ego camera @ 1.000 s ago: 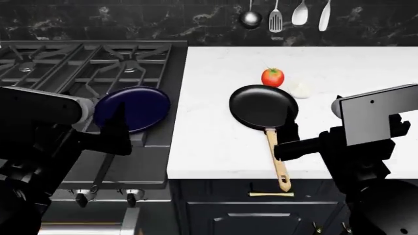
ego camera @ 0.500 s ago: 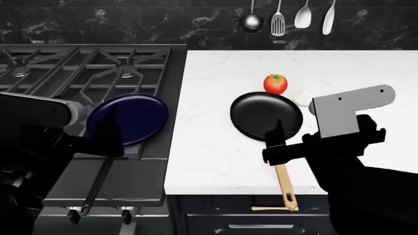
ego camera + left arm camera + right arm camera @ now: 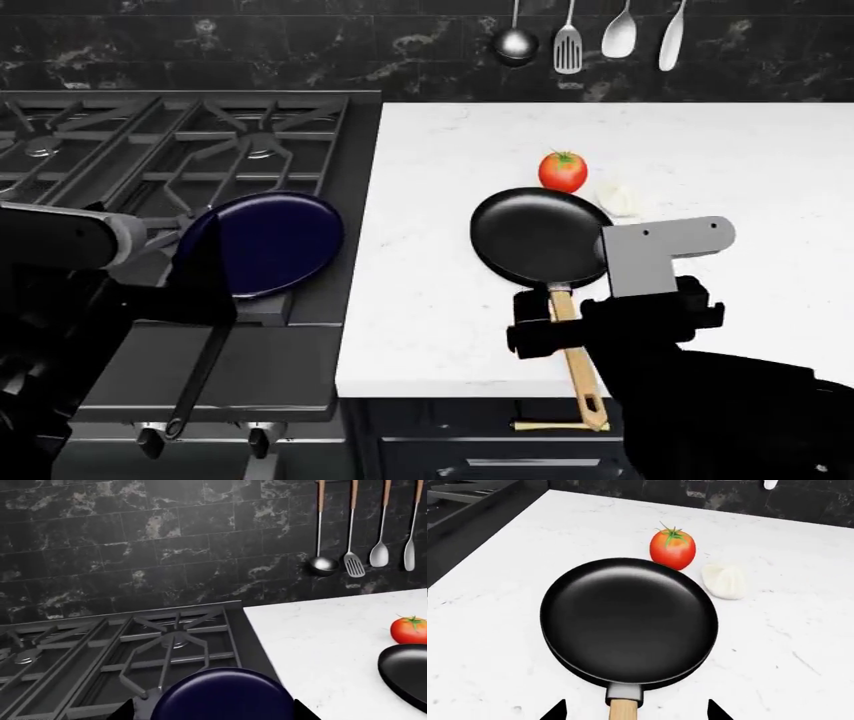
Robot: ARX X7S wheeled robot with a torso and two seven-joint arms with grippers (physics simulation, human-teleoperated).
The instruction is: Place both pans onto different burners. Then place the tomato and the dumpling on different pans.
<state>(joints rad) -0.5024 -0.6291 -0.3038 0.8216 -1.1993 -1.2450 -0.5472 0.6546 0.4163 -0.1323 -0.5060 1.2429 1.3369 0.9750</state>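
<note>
The dark blue pan lies at the stove's front right corner, over the front edge of the grate, with its thin black handle toward me. My left gripper is over that handle, jaws wide apart; the wrist view shows the blue pan right ahead of the left gripper. The black pan sits on the white counter. My right gripper is open, one finger on each side of its wooden handle. The tomato and the dumpling lie just beyond the black pan.
The rear right burner sits under its star-shaped grate beyond the blue pan. Several utensils hang on the black marble wall. The white counter meets the stove at its left edge, and its front edge is near my right arm.
My right arm has dropped and moved in, so its open jaws now straddle the wooden handle. My left arm has sunk slightly. Both pans stay in place.
</note>
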